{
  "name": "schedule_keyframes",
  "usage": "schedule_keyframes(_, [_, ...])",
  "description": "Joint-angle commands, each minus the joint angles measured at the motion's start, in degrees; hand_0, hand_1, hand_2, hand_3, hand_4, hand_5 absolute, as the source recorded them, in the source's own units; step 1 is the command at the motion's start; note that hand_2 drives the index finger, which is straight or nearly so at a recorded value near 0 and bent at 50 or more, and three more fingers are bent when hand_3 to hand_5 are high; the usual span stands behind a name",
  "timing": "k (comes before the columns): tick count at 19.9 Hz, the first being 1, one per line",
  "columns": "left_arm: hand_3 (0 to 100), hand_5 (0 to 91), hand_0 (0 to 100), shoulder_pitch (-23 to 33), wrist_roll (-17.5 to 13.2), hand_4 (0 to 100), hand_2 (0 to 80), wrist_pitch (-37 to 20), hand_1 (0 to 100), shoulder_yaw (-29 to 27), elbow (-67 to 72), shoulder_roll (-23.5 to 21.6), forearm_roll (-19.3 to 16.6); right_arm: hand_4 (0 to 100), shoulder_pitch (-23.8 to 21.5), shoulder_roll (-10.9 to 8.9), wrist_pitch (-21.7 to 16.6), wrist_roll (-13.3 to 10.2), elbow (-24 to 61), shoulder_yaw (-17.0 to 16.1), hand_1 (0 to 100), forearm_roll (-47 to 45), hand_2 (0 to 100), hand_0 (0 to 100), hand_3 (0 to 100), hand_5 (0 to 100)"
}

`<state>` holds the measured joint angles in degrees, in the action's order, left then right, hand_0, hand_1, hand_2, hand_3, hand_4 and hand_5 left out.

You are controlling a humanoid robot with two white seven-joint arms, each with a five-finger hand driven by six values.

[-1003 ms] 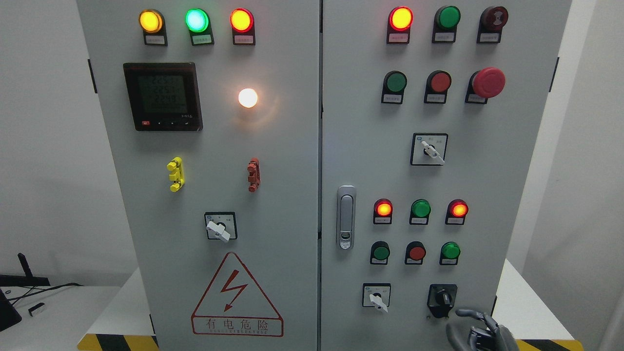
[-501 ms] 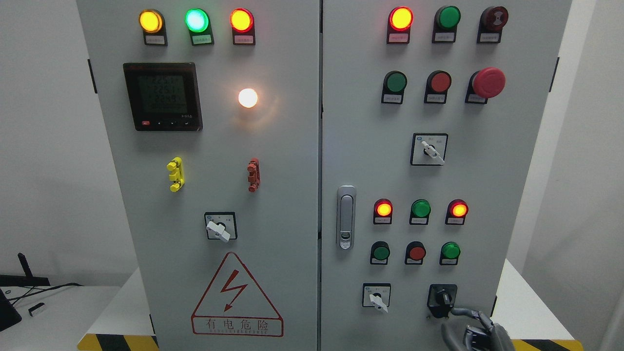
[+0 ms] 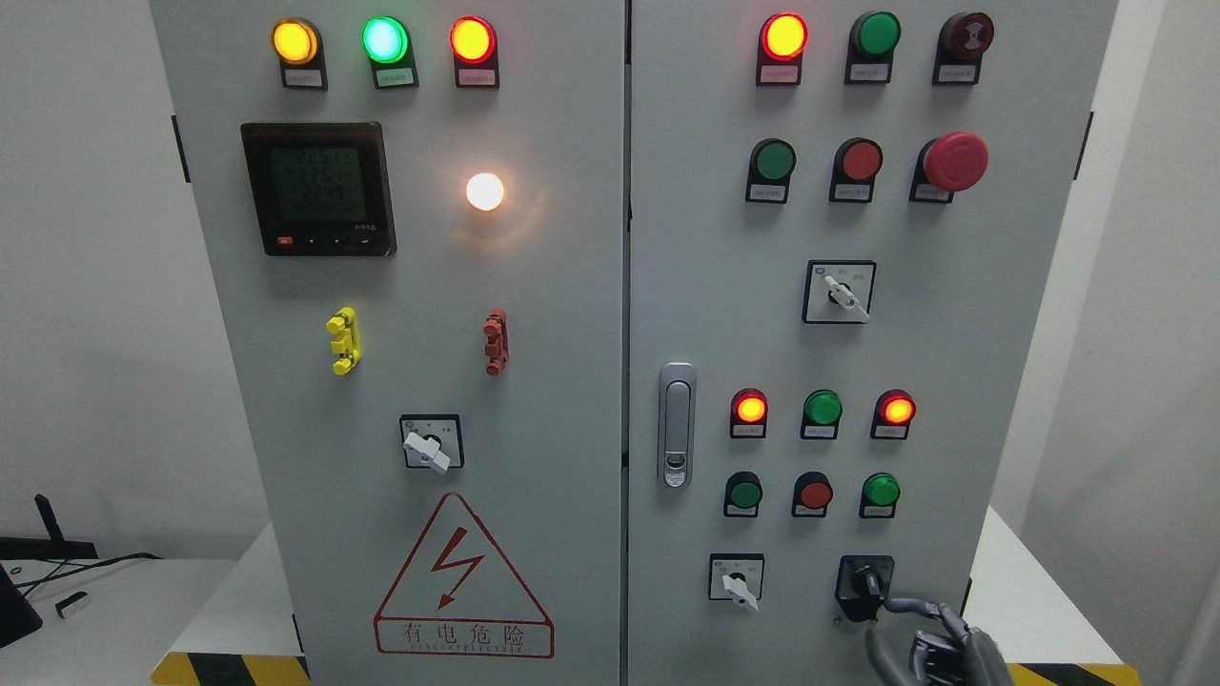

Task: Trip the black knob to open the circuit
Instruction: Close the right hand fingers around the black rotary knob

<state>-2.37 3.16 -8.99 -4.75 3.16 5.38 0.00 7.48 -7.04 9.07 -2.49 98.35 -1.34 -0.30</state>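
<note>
Cabinet [image 3: 534, 333]: grey two-door control panel, upright, doors closed.
Right door [image 3: 953, 333]: carries lamps, push buttons and selector switches.
Right hand [image 3: 929, 640]: enters at lower right edge; fingers loosely spread, one finger [image 3: 904, 604] reaching left to the knob's lower right side; grasping nothing.
Black knob [image 3: 864, 581]: bottom right of right door, just beside a white-handled selector [image 3: 736, 578].

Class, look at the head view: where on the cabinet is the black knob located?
The black knob sits at the lower right of the right-hand door, right of a white selector switch and below the green button, with the right hand reaching it.
</note>
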Motion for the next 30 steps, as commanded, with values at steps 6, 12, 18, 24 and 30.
schedule_keyframes(6, [0, 0.0, 12, 0.00, 0.00, 0, 0.0, 0.03, 39, 0.00, 0.00, -0.02, -1.76, 100, -0.71, 0.27, 0.07, 0.11, 1.67, 0.73, 71, -1.81, 38, 32, 100, 95])
schedule_keyframes(12, [0, 0.0, 12, 0.00, 0.00, 0, 0.0, 0.03, 39, 0.00, 0.00, 0.07, -1.76, 100, -0.80, 0.27, 0.07, 0.20, 1.67, 1.70, 71, -1.81, 38, 33, 100, 94])
schedule_keyframes(18, [0, 0.0, 12, 0.00, 0.00, 0, 0.0, 0.03, 39, 0.00, 0.00, -0.02, -1.76, 100, -0.80, 0.54, 0.07, 0.20, 1.58, 2.22, 71, -1.90, 38, 33, 100, 94])
schedule_keyframes(24, [0, 0.0, 12, 0.00, 0.00, 0, 0.0, 0.03, 39, 0.00, 0.00, -0.02, -1.76, 100, -0.80, 0.62, 0.07, 0.20, 1.58, 2.84, 71, -1.99, 39, 33, 100, 94])
schedule_keyframes(30, [0, 0.0, 12, 0.00, 0.00, 0, 0.0, 0.03, 39, 0.00, 0.00, -0.02, -1.76, 100, -0.80, 0.71, 0.16, 0.20, 1.06, 3.80, 71, -2.16, 39, 34, 100, 94])
